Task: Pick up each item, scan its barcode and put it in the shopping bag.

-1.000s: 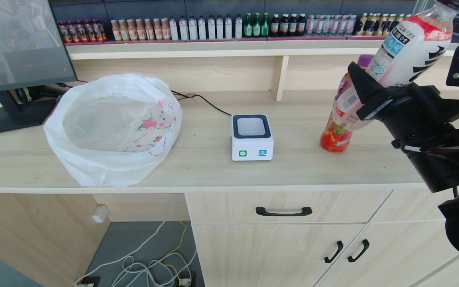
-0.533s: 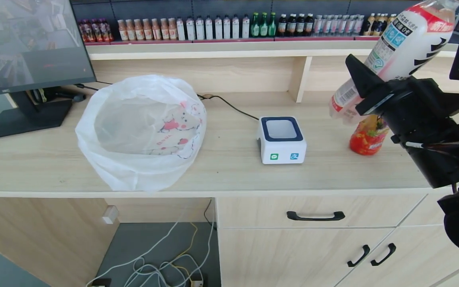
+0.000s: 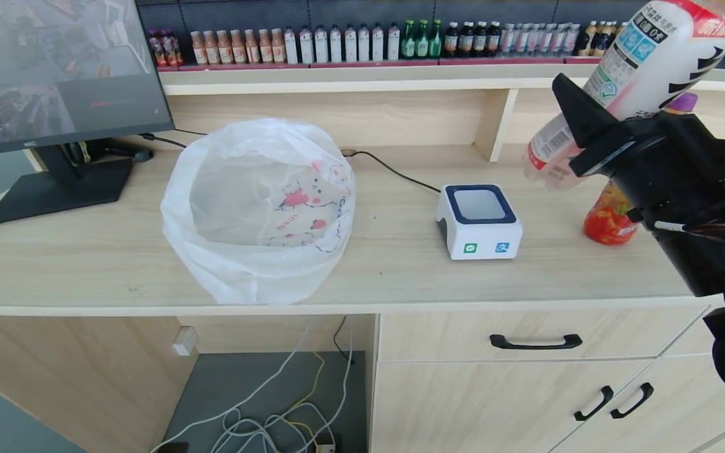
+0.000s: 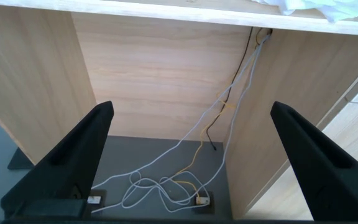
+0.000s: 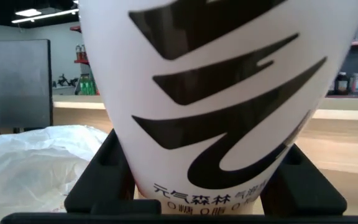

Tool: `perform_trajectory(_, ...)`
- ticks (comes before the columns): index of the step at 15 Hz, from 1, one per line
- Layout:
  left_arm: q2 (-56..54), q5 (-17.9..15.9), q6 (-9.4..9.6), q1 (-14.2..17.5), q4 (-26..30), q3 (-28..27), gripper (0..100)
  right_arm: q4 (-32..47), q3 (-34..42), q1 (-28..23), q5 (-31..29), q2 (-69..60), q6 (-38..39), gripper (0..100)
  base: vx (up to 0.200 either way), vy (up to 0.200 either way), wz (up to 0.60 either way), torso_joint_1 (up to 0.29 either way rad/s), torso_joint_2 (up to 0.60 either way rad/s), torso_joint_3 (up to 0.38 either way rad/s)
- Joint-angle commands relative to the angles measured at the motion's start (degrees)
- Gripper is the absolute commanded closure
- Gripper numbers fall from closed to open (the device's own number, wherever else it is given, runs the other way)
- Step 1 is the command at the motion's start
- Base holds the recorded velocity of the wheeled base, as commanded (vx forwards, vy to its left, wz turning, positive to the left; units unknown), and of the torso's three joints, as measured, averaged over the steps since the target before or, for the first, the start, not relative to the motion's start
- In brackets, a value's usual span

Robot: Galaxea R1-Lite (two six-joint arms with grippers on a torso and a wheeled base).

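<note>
Head view, white bottle (image 3: pixel 646 56) cap cut off, red bottle (image 3: pixel 608 220) partly hidden

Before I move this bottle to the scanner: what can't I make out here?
- white bottle: cap cut off by the head view's top edge.
- red bottle: midsection hidden behind the right pincer, head view.
- shopping bag: contents veiled by its cloudy film, head view.
- shelf bottles: too small to identify, head view.
</note>
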Motion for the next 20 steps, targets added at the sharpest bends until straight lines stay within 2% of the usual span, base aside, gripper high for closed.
perform_trajectory(1, -0.01, 0.00, -0.01, -0.05, 0.04, 0.00, 0, 5.22, -6.06, -0.40, 2.75, -0.34, -2.56, 100, 0.000, 0.000, 0.00, 0.000, 0.00, 0.000)
perform_trajectory(3, -0.01, 0.00, -0.01, 0.04, 0.04, 0.00, 0, 10.58, -10.01, -0.40, 7.59, 0.19, -9.24, 100, 0.000, 0.000, 0.00, 0.000, 0.00, 0.000)
perform_trajectory(6, -0.01, 0.00, -0.01, 0.04, 0.04, 0.00, 0, 16.39, -10.89, 1.62, 8.38, 0.81, -16.53, 100, 0.000, 0.000, 0.00, 0.000, 0.00, 0.000)
perform_trajectory(13, -0.01, 0.00, -0.01, -0.05, 0.04, 0.00, 0, 16.82, -10.63, 3.03, 8.64, 3.97, -32.00, 100, 0.000, 0.000, 0.00, 0.000, 0.00, 0.000)
perform_trajectory(14, -0.01, 0.00, -0.01, 0.04, 0.04, 0.00, 0, 16.82, -10.19, 3.03, 11.45, 4.50, -36.66, 100, 0.000, 0.000, 0.00, 0.000, 0.00, 0.000)
perform_trajectory(17, -0.01, 0.00, -0.01, -0.05, 0.04, 0.00, 0, 16.56, -6.85, 3.03, 16.73, 6.43, -43.25, 100, 0.000, 0.000, 0.00, 0.000, 0.00, 0.000)
perform_trajectory(20, -0.01, 0.00, -0.01, 0.04, 0.04, 0.00, 0, 16.47, -5.71, 0.48, 20.86, 7.05, -45.54, 100, 0.000, 0.000, 0.00, 0.000, 0.00, 0.000)
